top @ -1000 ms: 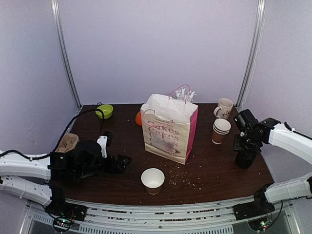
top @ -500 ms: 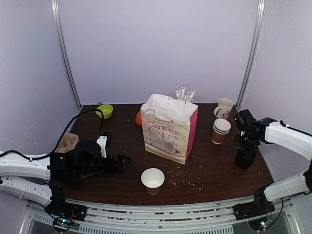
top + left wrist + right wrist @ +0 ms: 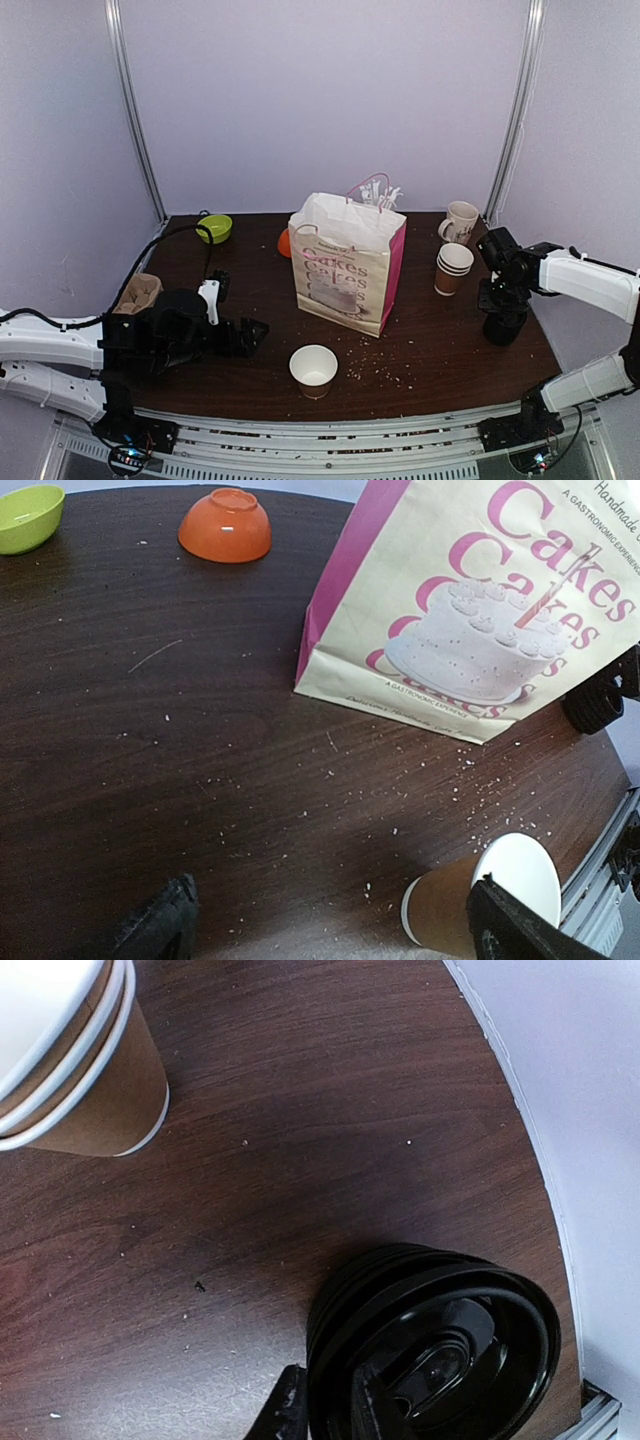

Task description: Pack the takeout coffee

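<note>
1. The tabletop [image 3: 450, 345] is dark wood with some crumbs [image 3: 385, 372] on it, and everything stands on it.
2. The bag [image 3: 345, 270] stands upright in the middle. Its mouth is open to the top, so it looks ready to receive the coffee.
3. The cup [image 3: 313, 368] stands alone in front of the bag, near the front edge. It is open and has no lid, so I judge that fetching a lid is the step in hand.
4. The lid stack [image 3: 501, 333] is at the right edge, well apart from the cup.
5. The right fingers [image 3: 368, 1415] stand narrow on the rim of the stack, one outside and one inside, and seem to pinch the top lid [image 3: 440, 1360]. To do this well, they should hold only this one lid and lift straight up. If the lids below rise with it, it is better to let go and grip higher.
6. The left fingers [image 3: 160, 930] are spread wide and hold nothing, and the cup is just beside one of them. They could steady the cup while the lid is pressed on evenly.
</note>
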`<state>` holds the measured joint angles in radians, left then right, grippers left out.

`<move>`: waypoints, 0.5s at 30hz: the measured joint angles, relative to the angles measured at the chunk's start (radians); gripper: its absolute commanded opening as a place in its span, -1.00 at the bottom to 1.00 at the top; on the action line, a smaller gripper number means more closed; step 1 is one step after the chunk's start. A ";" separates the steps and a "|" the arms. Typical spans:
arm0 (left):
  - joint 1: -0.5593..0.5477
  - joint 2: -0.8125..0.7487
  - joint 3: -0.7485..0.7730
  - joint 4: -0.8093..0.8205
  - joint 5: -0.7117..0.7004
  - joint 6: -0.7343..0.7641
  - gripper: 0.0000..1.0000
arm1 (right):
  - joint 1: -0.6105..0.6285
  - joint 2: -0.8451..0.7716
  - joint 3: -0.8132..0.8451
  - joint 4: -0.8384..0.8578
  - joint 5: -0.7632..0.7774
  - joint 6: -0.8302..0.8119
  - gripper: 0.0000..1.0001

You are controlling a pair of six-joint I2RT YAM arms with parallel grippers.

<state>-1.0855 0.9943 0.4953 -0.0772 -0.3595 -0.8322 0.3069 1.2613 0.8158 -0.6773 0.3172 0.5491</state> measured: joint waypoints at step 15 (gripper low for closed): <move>0.000 0.000 -0.010 0.001 0.000 0.000 0.95 | 0.000 -0.055 0.007 -0.048 -0.008 0.000 -0.85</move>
<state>-1.0855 0.9939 0.4854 -0.0765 -0.3595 -0.8322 0.3069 1.2060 0.8227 -0.7254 0.3096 0.5495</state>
